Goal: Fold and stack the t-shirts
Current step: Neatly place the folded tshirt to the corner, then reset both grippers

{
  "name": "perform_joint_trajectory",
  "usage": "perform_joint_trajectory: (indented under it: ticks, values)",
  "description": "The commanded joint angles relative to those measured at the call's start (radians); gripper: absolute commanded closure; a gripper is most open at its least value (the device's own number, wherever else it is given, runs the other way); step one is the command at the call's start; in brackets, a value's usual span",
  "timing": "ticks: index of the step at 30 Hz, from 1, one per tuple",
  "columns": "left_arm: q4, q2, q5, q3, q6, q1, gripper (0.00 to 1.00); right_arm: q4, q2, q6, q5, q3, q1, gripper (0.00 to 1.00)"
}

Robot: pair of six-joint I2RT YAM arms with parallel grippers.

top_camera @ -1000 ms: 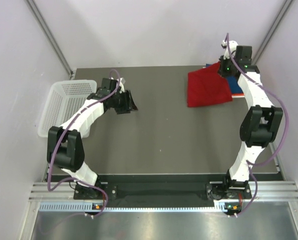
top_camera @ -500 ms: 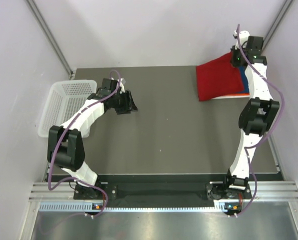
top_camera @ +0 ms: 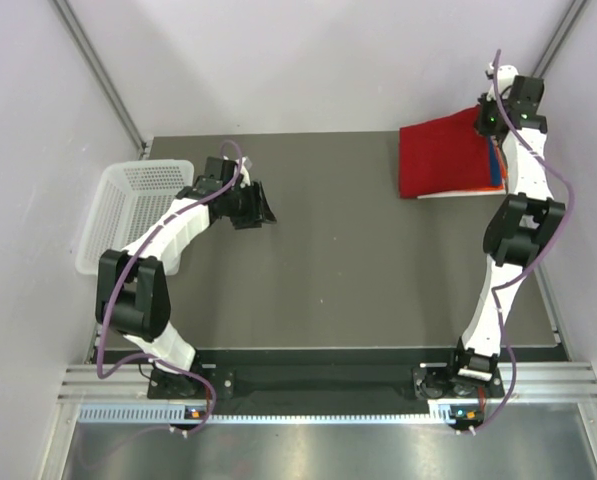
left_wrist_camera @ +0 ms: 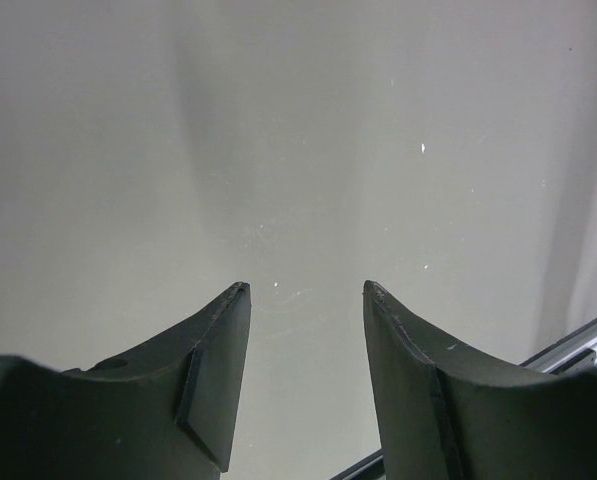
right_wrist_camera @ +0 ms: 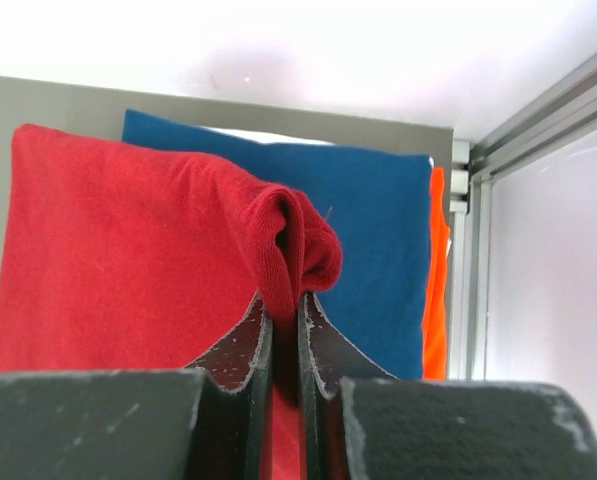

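**Right gripper** [right_wrist_camera: 283,302] at the far right corner of the desk [top_camera: 328,270]: fingers pressed together on a bunched fold of the red t-shirt [right_wrist_camera: 118,240]. The cloth is lifted at that edge and spreads leftward from the fingers, its long axis running left–right over the stack. Beneath it lie the dark blue t-shirt [right_wrist_camera: 368,230] and, at the right margin, the orange t-shirt [right_wrist_camera: 438,270]. A pale strip at the stack's near edge is probably the white t-shirt [top_camera: 448,195]. **Left gripper** [left_wrist_camera: 303,290]: fingers spread, holding nothing, over bare desk well apart from the stack, on the side of the mesh basket [top_camera: 128,200]. The right arm is the nearer; lowering and releasing appears to remain.
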Motion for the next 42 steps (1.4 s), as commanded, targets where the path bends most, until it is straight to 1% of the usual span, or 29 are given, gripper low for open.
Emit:
perform_joint_trajectory:
  ticks: [1,7,14,20,23,25,26,27,28,29,32,34,35,36,37,38,40,41,42]
  values:
    - [0.023,-0.003,0.013,0.008,0.018,0.005,0.46,0.118,-0.018,0.008,-0.011,0.093,-0.031,1.0]
    - [0.021,-0.001,0.015,0.017,0.019,0.005,0.46,0.133,-0.012,0.023,-0.029,0.116,-0.036,1.0]
    - [0.018,-0.003,0.018,0.023,0.021,0.005,0.46,0.153,0.066,0.034,-0.011,0.168,-0.056,1.0]
    - [0.003,-0.001,0.009,0.032,0.027,0.005,0.46,0.217,0.14,0.054,0.037,0.185,-0.067,1.0]
    - [-0.002,0.005,0.01,0.042,0.025,0.005,0.46,0.265,0.169,0.081,0.078,0.188,-0.077,0.92]
    - [0.0,0.008,0.015,0.049,0.021,0.005,0.46,0.293,0.184,0.104,0.1,0.186,-0.09,0.82]
    - [0.003,0.011,0.016,0.051,0.019,0.005,0.46,0.311,0.187,0.112,0.095,0.188,-0.093,0.77]
    - [0.003,0.011,0.015,0.052,0.016,0.005,0.46,0.32,0.192,0.12,0.083,0.189,-0.097,0.64]
    - [0.002,0.011,0.018,0.054,0.016,0.003,0.46,0.322,0.191,0.13,0.075,0.189,-0.1,0.61]
    - [0.001,0.007,0.019,0.057,0.013,0.003,0.46,0.314,0.186,0.132,0.074,0.189,-0.102,0.52]
    - [0.001,-0.015,0.035,0.054,0.007,0.003,0.46,0.287,0.133,0.16,0.072,0.174,-0.102,0.33]
    - [0.005,-0.026,0.048,0.061,0.007,0.002,0.46,0.268,0.088,0.193,0.069,0.151,-0.099,0.22]
    - [0.005,-0.03,0.062,0.066,0.007,0.002,0.46,0.267,0.06,0.21,0.064,0.101,-0.099,0.19]
    - [0.006,-0.042,0.067,0.071,0.004,0.002,0.46,0.283,-0.01,0.225,0.042,0.059,-0.1,0.16]
    - [0.024,-0.052,0.071,0.075,0.002,0.002,0.46,0.299,-0.05,0.265,0.029,0.01,-0.097,0.16]
    - [0.032,-0.067,0.079,0.074,-0.005,0.002,0.46,0.314,-0.122,0.279,0.019,-0.083,-0.094,0.18]
    - [0.057,-0.079,0.091,0.068,-0.011,0.002,0.46,0.297,-0.174,0.307,0.012,-0.169,-0.077,0.23]
    - [0.066,-0.092,0.097,0.062,-0.02,0.003,0.46,0.281,-0.217,0.318,0.009,-0.189,-0.073,0.33]
    - [0.072,-0.095,0.132,0.055,-0.019,0.003,0.46,0.267,-0.242,0.349,-0.023,-0.212,-0.062,0.4]
